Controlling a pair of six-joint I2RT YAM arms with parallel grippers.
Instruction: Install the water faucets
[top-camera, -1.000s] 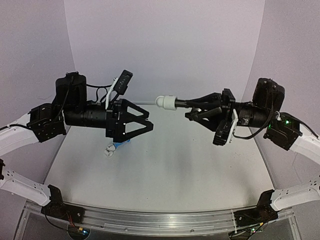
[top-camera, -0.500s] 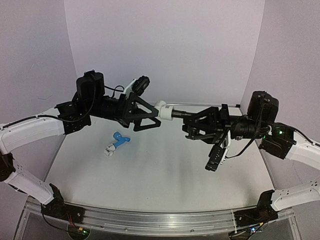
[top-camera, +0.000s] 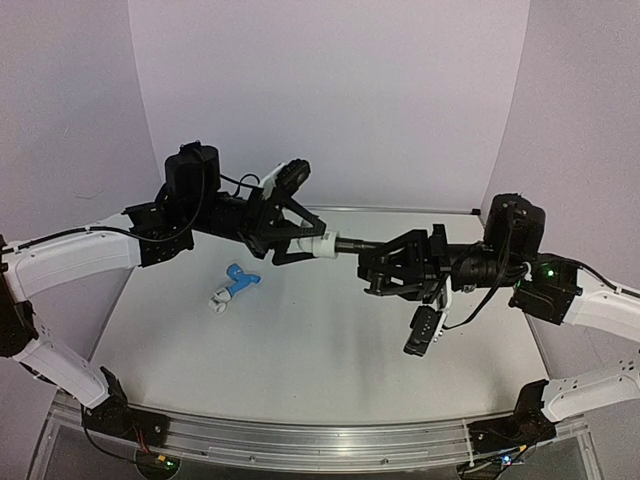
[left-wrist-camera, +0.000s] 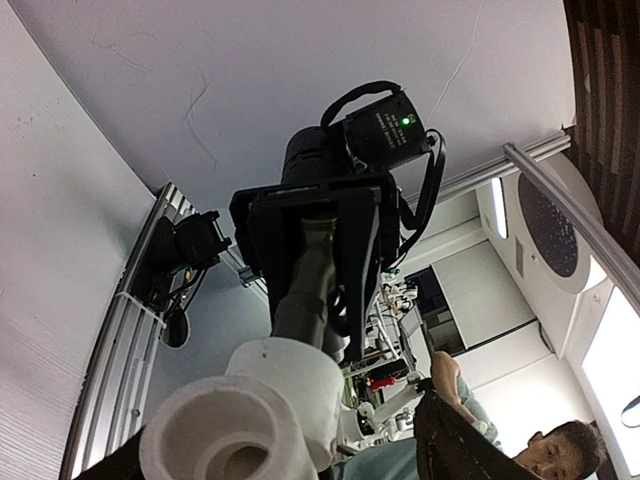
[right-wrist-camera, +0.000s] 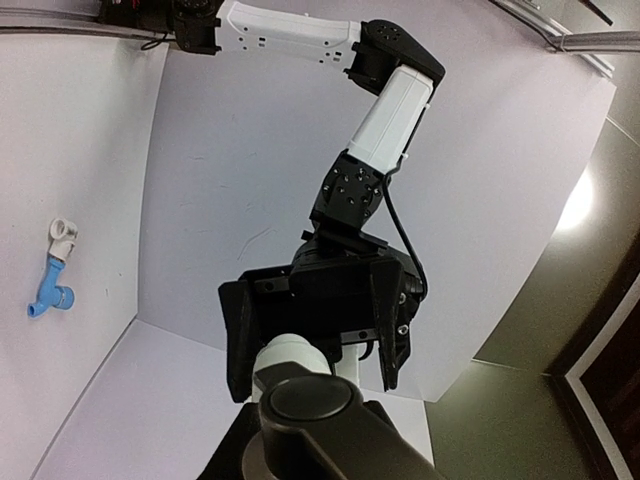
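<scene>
Up in the air above the table (top-camera: 330, 340), my right fingers (top-camera: 380, 256) are clamped on the grey metal faucet (top-camera: 348, 243). It's held roughly level, with its free end pointing at the left arm. A white fitting (top-camera: 320, 243) sits on that end. My left fingers (top-camera: 312, 224) are spread, one each side of the fitting, and don't look to be pinching it in the right wrist view. Reads as a two-arm setup: right steadies the tap so left can grip the fitting and turn or push it on. How far it's seated, can't tell. The blue faucet (top-camera: 241, 277) lies on the table left of centre, well apart from both arms. A white elbow (top-camera: 218, 300) touches its near end. My guess is it's next.
</scene>
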